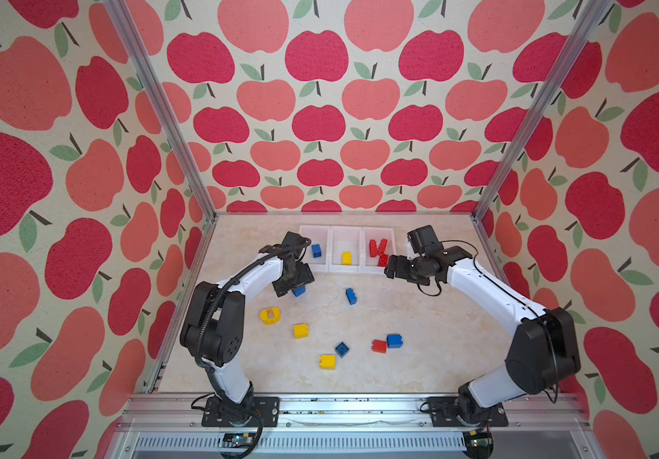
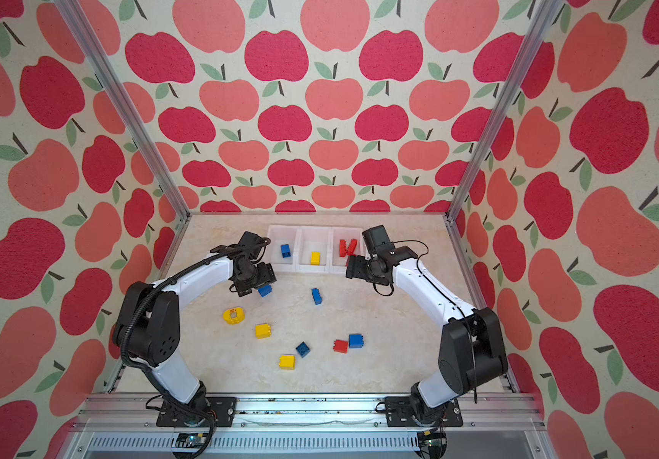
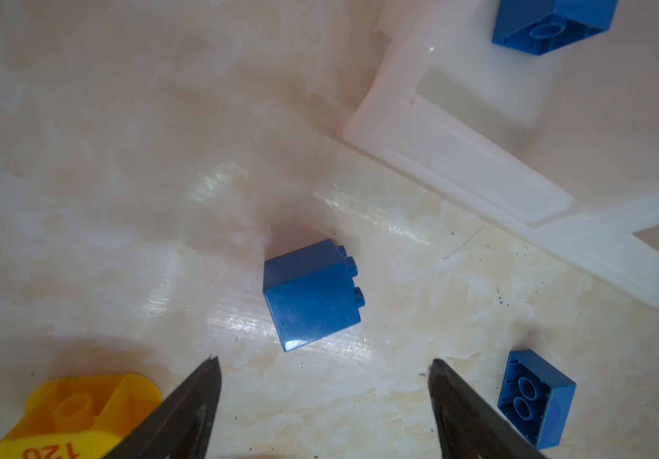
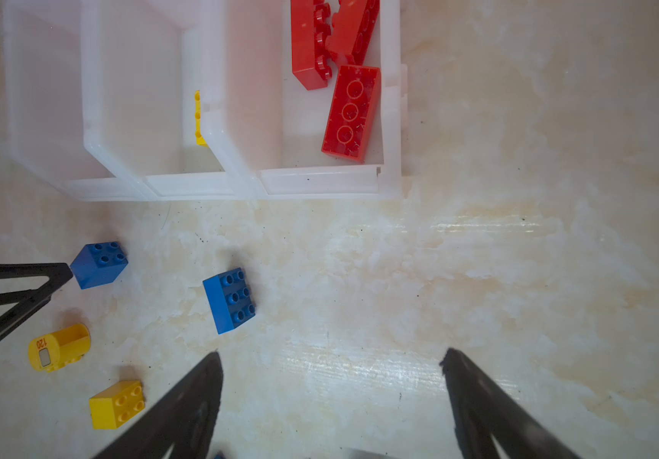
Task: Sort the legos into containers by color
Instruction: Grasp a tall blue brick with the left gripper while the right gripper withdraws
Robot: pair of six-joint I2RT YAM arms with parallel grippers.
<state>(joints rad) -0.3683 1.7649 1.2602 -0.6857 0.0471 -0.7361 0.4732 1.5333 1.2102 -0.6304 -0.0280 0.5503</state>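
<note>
Front rail [image 1: 320, 405] w/ both arm bases [image 1: 236, 409] sits closest; the bench [image 1: 419, 310] is beyond it.

Left tool [image 3: 324, 361]: jaws spread, nothing between them. It hovers just short of the blue cube [image 3: 312, 294], which lies on its side near the front wall of the containers [image 1: 330, 271]. Right tool [image 4: 331, 353]: open, empty, in front of the bin w/ the red bricks [image 4: 349, 111].

Sorted so far:
- Left bin: 1 blue brick [image 1: 316, 250].
- Mid bin: 1 yellow brick [image 1: 346, 258].
- Right bin: the reds.

Loose on the bench:
- blue 2x3 brick [image 4: 229, 300]
- round yellow piece [image 1: 269, 316]
- yellow cube [image 1: 300, 330]
- second yellow cube [image 1: 327, 361]
- dark blue piece [image 1: 342, 349]
- red cube [image 1: 379, 345], w/ a blue one [image 1: 394, 341] just beside it

Step in hand, prob.: left tool lining up a pick on the blue cube. Next move needs the fingers to straddle its flat sides, close, lift over the bin rim and release in the left bin.

Room: the bin wall is near on one side and the round yellow piece near on the other. The 2x3 brick is well apart. Mid bench is scattered with bricks.
</note>
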